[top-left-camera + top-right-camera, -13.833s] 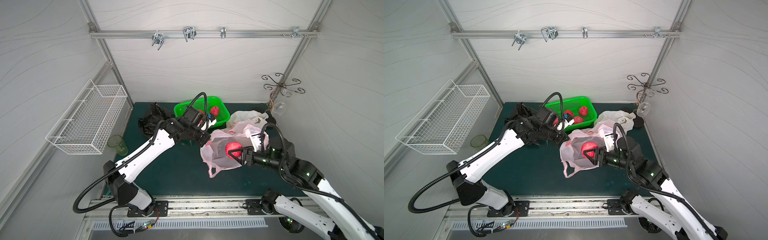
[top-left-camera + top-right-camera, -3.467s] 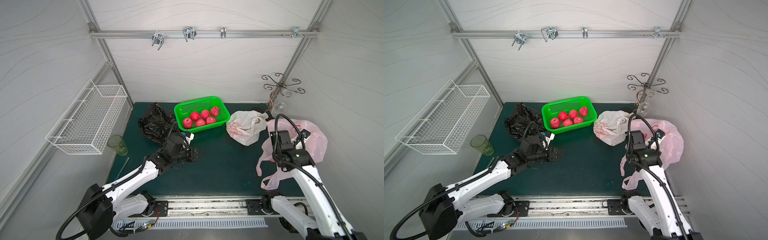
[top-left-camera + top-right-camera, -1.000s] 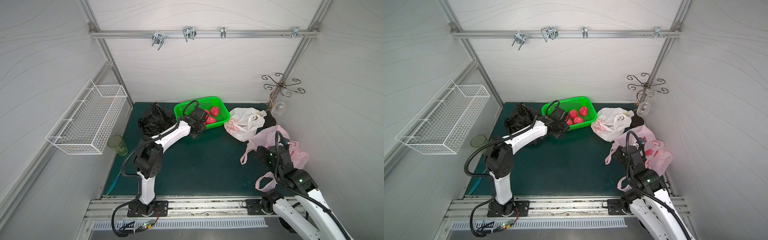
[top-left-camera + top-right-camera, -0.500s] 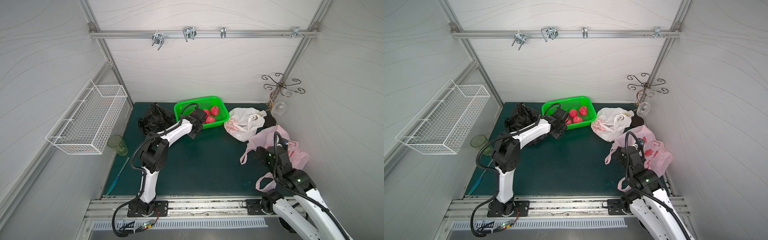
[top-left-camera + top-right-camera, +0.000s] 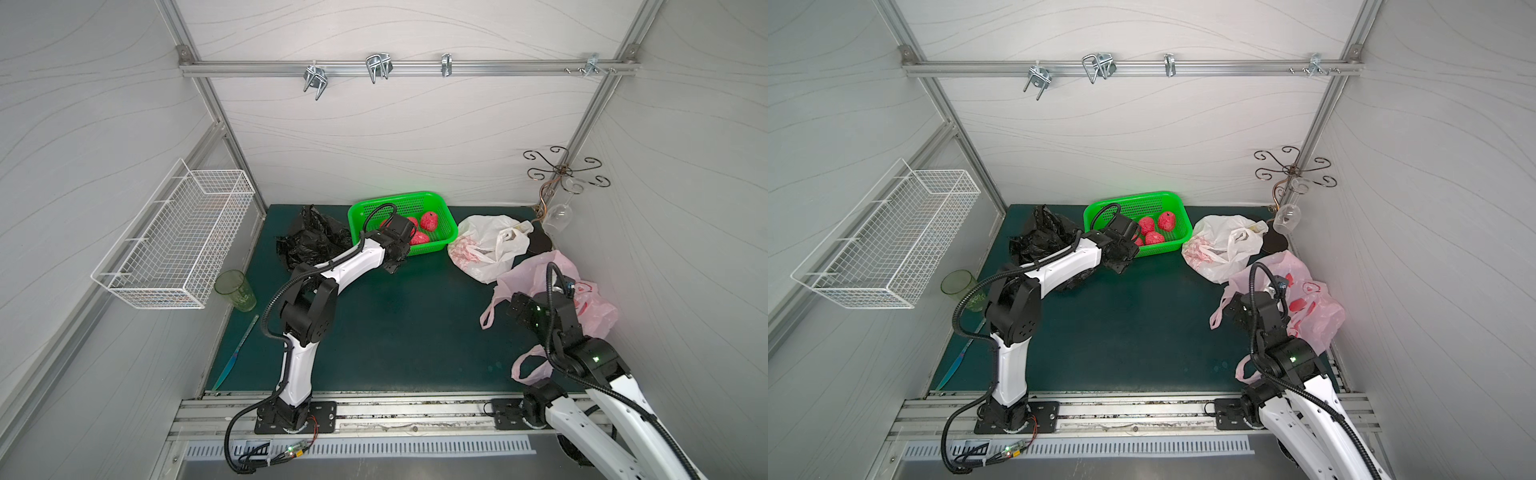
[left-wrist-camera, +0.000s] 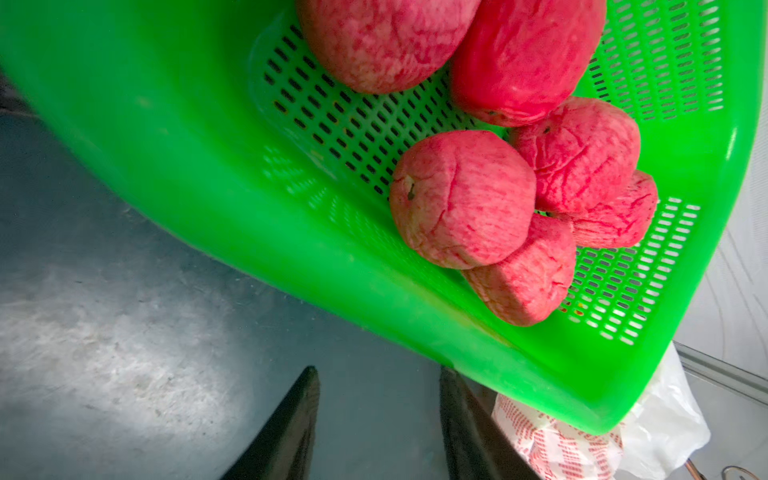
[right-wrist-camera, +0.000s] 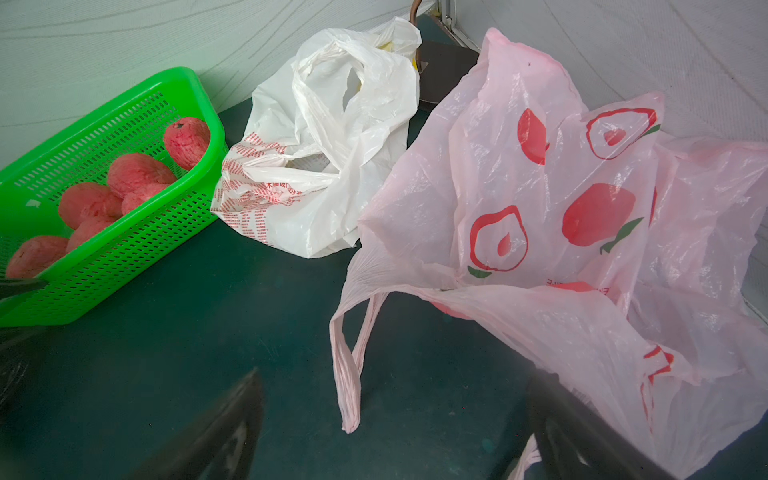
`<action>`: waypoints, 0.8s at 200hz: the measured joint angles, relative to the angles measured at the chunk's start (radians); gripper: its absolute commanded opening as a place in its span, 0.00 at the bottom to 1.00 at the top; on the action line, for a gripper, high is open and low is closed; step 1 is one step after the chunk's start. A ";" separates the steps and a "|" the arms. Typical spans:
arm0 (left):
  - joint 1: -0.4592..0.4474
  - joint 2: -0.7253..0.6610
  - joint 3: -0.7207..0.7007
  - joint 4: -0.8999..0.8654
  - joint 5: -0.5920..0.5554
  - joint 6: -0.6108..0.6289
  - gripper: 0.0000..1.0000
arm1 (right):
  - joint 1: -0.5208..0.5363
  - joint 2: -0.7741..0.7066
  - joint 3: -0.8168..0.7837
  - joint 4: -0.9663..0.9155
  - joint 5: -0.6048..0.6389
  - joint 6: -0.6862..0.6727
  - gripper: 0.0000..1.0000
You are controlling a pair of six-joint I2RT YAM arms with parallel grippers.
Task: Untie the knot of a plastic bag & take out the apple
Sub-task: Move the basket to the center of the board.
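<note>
- Left gripper [image 6: 378, 374]: jaws apart with only bare mat [image 6: 124, 332] between them. It sits just outside the wall of the green basket [image 6: 208, 187]. The wrist view shows only the finger ends; the rest is cut off at the frame edge.
- Apples [image 6: 461, 199]: six red ones are heaped at one end of the basket. Two of them are cropped by the wrist frame. In both top views the left arm covers part of the heap, so only a few are visible.
- Pink bag [image 5: 540, 270]: lies slack at the robot's right edge of the mat, mouth gaping and handles loose. In both top views the right arm hides its near side.
- Reddish patch [image 7: 451, 309] behind the bag's film: it is print, not contents.
- Right gripper [image 7: 395, 374]: jaws spread wide, pinching nothing. A handle loop [image 7: 349, 374] lies on the mat in the gap. One finger is close against the film, but contact cannot be confirmed.
- White bag [image 5: 486, 249]: open, between the basket and the pink bag. Its contents are not legible.
- Black bag [image 5: 311, 241]: crumpled beside the basket, partly screened by the left arm.
</note>
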State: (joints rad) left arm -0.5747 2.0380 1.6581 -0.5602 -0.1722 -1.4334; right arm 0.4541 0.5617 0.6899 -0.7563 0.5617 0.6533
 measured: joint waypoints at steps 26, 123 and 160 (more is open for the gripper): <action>0.006 0.007 0.000 0.030 0.008 -0.018 0.47 | 0.000 -0.004 -0.004 0.000 0.000 0.000 0.99; 0.044 0.089 0.062 0.061 0.040 -0.081 0.41 | 0.000 -0.015 -0.009 0.000 0.000 0.000 0.99; 0.052 0.083 0.047 0.102 0.051 -0.122 0.18 | 0.000 -0.015 -0.009 0.000 0.000 0.000 0.99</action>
State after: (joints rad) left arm -0.5224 2.1212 1.7050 -0.4583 -0.1215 -1.5555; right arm 0.4541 0.5468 0.6811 -0.7563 0.5617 0.6533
